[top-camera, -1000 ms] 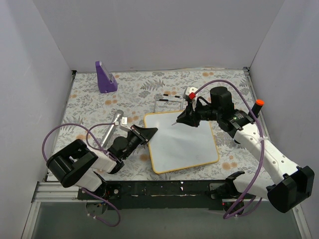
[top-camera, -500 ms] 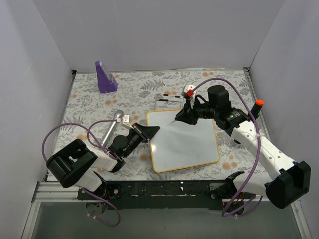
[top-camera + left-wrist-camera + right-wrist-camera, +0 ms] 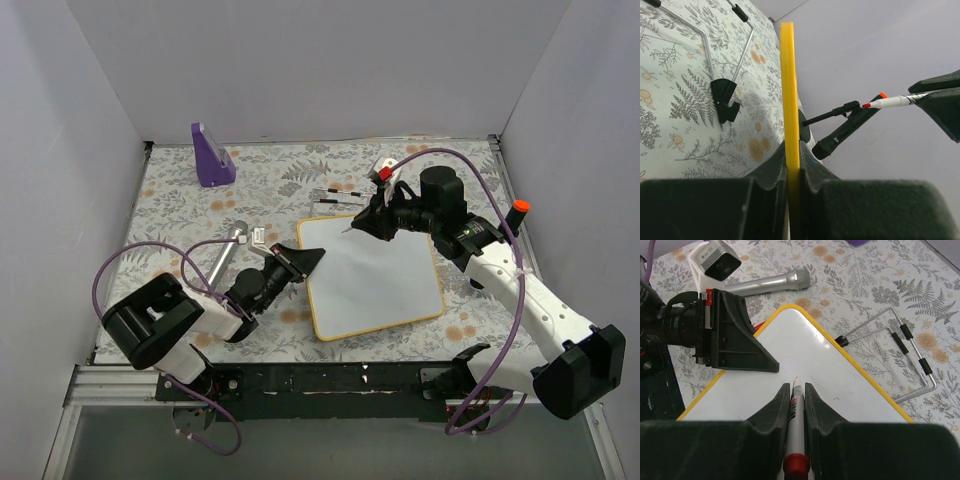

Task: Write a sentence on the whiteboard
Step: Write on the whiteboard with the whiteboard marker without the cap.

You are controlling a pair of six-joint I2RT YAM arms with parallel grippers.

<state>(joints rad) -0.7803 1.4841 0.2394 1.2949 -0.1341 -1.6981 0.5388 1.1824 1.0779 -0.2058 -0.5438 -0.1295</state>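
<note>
Item: whiteboard (image 3: 375, 285), blank, held above tabletop (image 3: 180, 210). We note the left pincer (image 3: 305, 260) clamped on its yellow edge to steady it. The right pincer (image 3: 796, 387) is closed around a marker (image 3: 796, 407), tip aimed at the far corner for writing.

whiteboard (image 3: 380, 290) centre, microphone (image 3: 224, 259) left of it, wire stand (image 3: 338, 196) behind

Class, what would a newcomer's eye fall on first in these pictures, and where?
The yellow-framed whiteboard is held up over mid-table, blank. The left gripper, jaws shut, clamps its left edge. The right gripper holds a marker at its far left corner.
</note>
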